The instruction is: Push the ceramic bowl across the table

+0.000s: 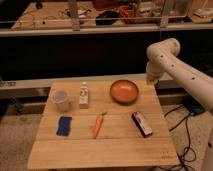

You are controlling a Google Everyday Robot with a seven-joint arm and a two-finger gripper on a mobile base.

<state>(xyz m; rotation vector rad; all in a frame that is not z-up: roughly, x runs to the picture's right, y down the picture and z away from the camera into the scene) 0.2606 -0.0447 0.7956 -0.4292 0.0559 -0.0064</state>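
Note:
The ceramic bowl (124,91) is round, shallow and orange with a darker rim. It sits upright at the back right of the light wooden table (120,147). My gripper (151,80) hangs from the white arm that reaches in from the right. It is just right of the bowl, near the table's back right corner, with a small gap between them.
On the table are a translucent white cup (61,100) at the left, a small white bottle (84,96), a blue sponge (64,125), a carrot (99,125) and a dark packet (142,124) in front of the bowl. A long grey bench (30,84) runs behind.

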